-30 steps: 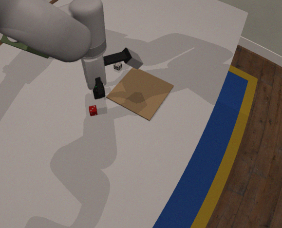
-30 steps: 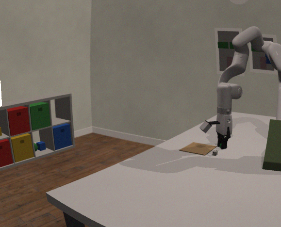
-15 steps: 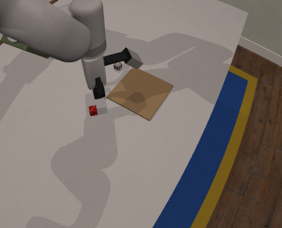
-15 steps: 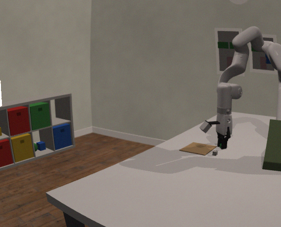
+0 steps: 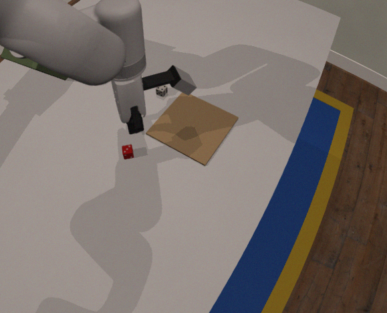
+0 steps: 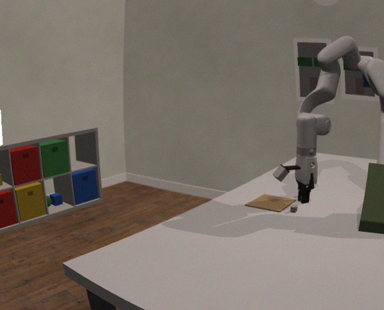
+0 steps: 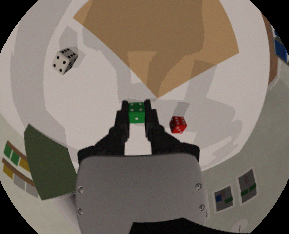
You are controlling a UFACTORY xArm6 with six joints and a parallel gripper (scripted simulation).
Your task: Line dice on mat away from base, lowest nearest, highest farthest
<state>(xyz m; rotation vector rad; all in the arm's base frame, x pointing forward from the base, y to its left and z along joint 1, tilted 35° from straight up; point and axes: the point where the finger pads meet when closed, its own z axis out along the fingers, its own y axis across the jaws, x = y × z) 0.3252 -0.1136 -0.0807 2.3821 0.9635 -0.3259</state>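
The gripper (image 7: pixel 136 128) was clamped on a small green die (image 7: pixel 136 117), its black fingers (image 5: pixel 134 124) pressing the cube from two sides just off the near-left edge of the mat (image 5: pixel 191 128). The mat was a thin, flat, matte tan square lying on the smooth pale grey table (image 5: pixel 85 235) with nothing on it. A glossy red die (image 5: pixel 127 151) with white pips sat on the table near the mat's left corner, just beside the gripper. A white die (image 5: pixel 161 90) with black pips rested by the mat's far corner, under a boxy grey camera (image 5: pixel 183 82) on a black bracket. A thick dark green block stood near the table's edge under the arm's base. Against the wall, a grey cubby shelf (image 6: pixel 96 163) held red, green, yellow and blue bins, with a few small blocks and balls in its other cells.
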